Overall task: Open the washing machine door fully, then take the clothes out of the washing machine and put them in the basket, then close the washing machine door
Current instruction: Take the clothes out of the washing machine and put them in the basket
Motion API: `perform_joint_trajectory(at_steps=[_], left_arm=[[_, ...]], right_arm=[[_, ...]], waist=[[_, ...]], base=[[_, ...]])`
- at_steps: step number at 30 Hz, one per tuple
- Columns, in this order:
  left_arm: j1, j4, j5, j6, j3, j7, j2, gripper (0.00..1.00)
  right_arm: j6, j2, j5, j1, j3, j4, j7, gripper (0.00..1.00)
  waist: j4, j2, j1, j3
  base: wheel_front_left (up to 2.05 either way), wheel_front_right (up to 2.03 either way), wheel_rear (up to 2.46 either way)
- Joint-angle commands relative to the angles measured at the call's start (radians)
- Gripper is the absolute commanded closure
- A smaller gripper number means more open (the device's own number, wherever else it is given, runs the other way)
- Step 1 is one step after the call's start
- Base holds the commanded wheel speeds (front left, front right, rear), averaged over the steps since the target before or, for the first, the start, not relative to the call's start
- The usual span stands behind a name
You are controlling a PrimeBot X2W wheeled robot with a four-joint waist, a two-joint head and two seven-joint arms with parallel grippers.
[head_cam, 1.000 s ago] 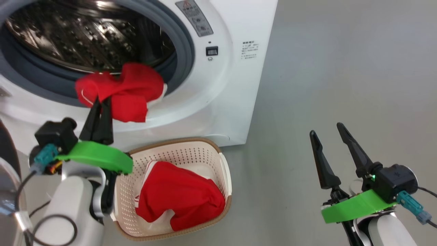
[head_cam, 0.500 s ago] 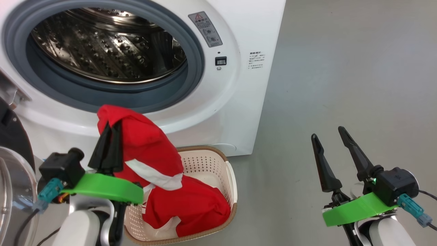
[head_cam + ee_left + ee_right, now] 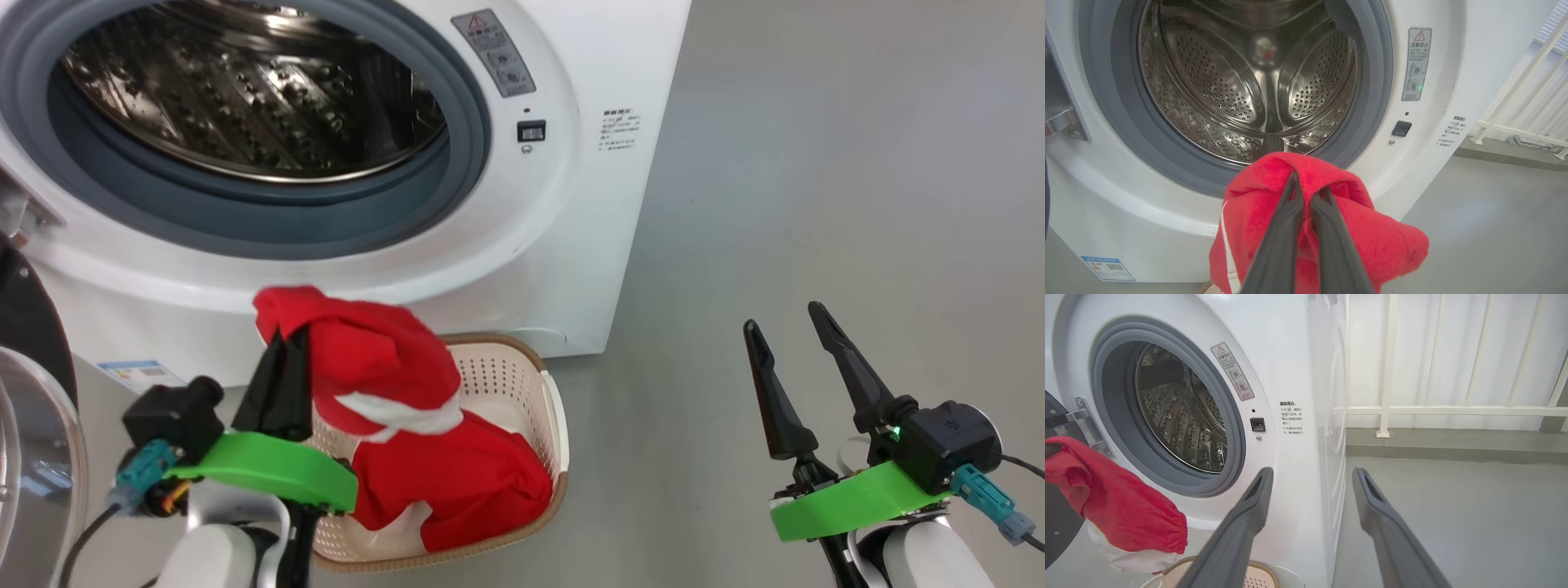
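Observation:
The washing machine [image 3: 571, 245] stands open, and its steel drum [image 3: 1249, 81] looks bare inside. The washing machine door [image 3: 33, 457] is swung out at the far left. My left gripper [image 3: 287, 339] is shut on a red garment [image 3: 367, 359] of the clothes. The garment hangs below the drum mouth, over the basket's far-left part. More red clothes [image 3: 465, 490] lie in the cream basket [image 3: 549, 408] on the floor before the machine. From the left wrist, the fingertips [image 3: 1294, 179] pinch a fold of the red fabric [image 3: 1380, 241]. My right gripper [image 3: 782, 318] stands open and holds nothing, off to the right over the floor.
Grey floor [image 3: 816, 204] stretches to the right of the machine. A white railing [image 3: 1388, 375] runs behind it. The door hinge bracket [image 3: 1086, 416] juts out at the opening's left side. A blue-white label [image 3: 135, 374] sits low on the machine's front.
My left gripper has drawn the red garment out of the drum mouth and down over the basket. The head camera shifted slightly. The right arm has not moved.

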Motion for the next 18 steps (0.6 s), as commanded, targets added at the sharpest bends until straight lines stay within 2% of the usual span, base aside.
perform_joint_trajectory(at_steps=[1,6,12,18], left_arm=[[-0.026,0.008,-0.015,-0.006,0.029,0.0,0.008,1.0],[-0.072,0.139,-0.09,-0.048,0.034,0.001,-0.03,1.0],[-0.146,0.32,-0.112,-0.079,0.023,0.002,-0.042,1.0],[-0.223,0.494,-0.132,-0.092,0.022,0.017,-0.049,1.0]], right_arm=[[0.006,-0.001,0.004,-0.021,0.02,-0.026,-0.006,0.0],[0.006,-0.001,0.002,-0.04,0.03,-0.027,-0.006,0.0],[0.006,-0.001,-0.001,-0.065,0.037,-0.024,-0.006,0.0],[0.006,-0.001,0.01,-0.086,0.042,-0.016,-0.006,0.0]], waist=[[0.004,0.0,0.0,0.024],[0.002,0.0,0.0,0.066],[-0.011,0.0,0.0,0.122],[-0.031,0.0,0.0,0.173]], base=[[0.0,0.0,0.0],[0.0,0.0,0.0],[0.0,0.0,0.0],[0.0,0.0,0.0]])
